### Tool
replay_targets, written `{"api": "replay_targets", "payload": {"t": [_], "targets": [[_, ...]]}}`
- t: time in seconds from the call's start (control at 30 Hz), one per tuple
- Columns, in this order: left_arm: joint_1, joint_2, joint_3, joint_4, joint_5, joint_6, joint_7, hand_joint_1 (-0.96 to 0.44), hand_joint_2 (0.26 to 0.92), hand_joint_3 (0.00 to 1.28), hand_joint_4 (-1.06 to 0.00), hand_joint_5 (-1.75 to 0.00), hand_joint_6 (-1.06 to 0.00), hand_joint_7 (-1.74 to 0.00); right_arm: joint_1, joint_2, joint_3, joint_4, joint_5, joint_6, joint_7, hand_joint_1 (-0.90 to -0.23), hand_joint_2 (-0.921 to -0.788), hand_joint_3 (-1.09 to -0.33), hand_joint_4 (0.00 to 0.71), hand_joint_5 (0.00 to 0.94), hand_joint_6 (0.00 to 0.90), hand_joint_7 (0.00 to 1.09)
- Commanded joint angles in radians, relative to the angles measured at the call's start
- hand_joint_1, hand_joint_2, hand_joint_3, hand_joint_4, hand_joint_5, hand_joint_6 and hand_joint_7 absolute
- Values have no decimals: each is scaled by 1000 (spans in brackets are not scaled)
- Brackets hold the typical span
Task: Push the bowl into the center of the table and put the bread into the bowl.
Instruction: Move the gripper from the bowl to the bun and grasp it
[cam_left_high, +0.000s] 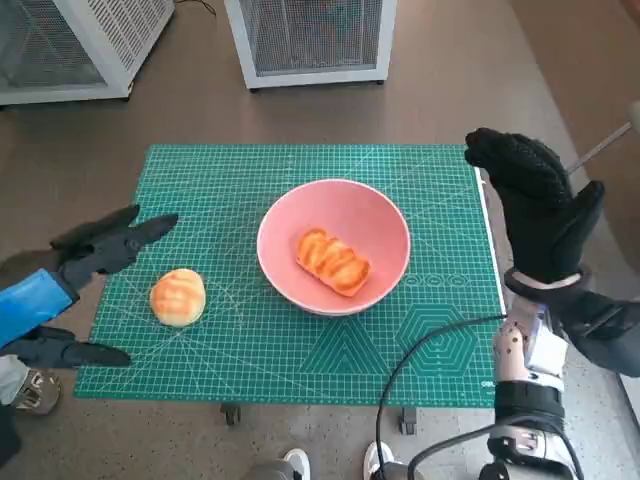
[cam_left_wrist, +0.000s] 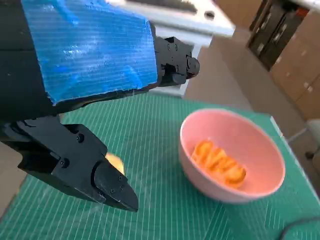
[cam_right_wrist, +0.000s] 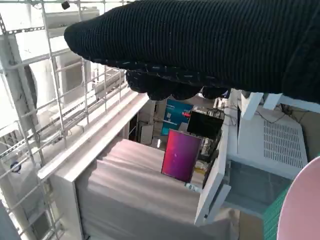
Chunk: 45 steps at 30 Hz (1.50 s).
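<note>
The pink bowl (cam_left_high: 290, 215) stands near the middle of the green mat (cam_left_high: 300, 360), with an elongated glazed bread (cam_left_high: 333, 261) lying in it. A round bun (cam_left_high: 178, 296) sits on the mat to the left of the bowl. My left hand (cam_left_high: 75, 290) hovers at the mat's left edge, fingers spread above and just left of the bun without touching it. My right hand (cam_left_high: 535, 205) is raised upright off the mat's right edge and holds nothing. In the left wrist view, the left hand (cam_left_wrist: 85, 100) partly hides the bun (cam_left_wrist: 116, 162), beyond it the bowl (cam_left_wrist: 260, 150) and its bread (cam_left_wrist: 220, 162).
Two white mesh-fronted cabinets (cam_left_high: 310, 40) (cam_left_high: 70, 45) stand on the floor beyond the table. A black cable (cam_left_high: 420, 350) arcs over the mat's front right corner. A person's shoes (cam_left_high: 295, 462) show below the near edge. The right wrist view shows only glove (cam_right_wrist: 200, 45), room, bowl rim (cam_right_wrist: 305, 205) and a sliver of the mat.
</note>
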<state>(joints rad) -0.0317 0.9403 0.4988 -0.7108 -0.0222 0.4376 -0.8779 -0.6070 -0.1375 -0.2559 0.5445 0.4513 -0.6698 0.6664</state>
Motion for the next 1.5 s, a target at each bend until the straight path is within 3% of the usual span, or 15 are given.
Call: {"api": "replay_targets", "payload": {"t": [0.03, 0.3, 0.7, 1.5], "targets": [[26, 14, -137, 33, 89, 57, 64, 130, 685, 12, 1, 1, -143, -8, -1, 0, -2, 21, 14, 23, 8, -674, -921, -785, 172, 0, 118, 219], [-20, 2, -310, 124, 206, 91, 157, 70, 682, 9, 1, 1, -146, -7, 2, -4, -1, 14, 21, 30, 12, -674, -921, -783, 172, 1, 125, 216], [-153, -21, -546, 286, 382, 132, 227, -34, 691, 9, -64, -14, -172, -11, 8, -11, -4, -1, 27, 44, 14, -678, -921, -780, 173, 1, 129, 209], [-325, -108, -770, 565, 599, 151, 242, -48, 702, 7, -134, -4, -247, -16, 18, -15, -9, -25, 24, 38, 9, -672, -921, -785, 175, 1, 134, 194]]}}
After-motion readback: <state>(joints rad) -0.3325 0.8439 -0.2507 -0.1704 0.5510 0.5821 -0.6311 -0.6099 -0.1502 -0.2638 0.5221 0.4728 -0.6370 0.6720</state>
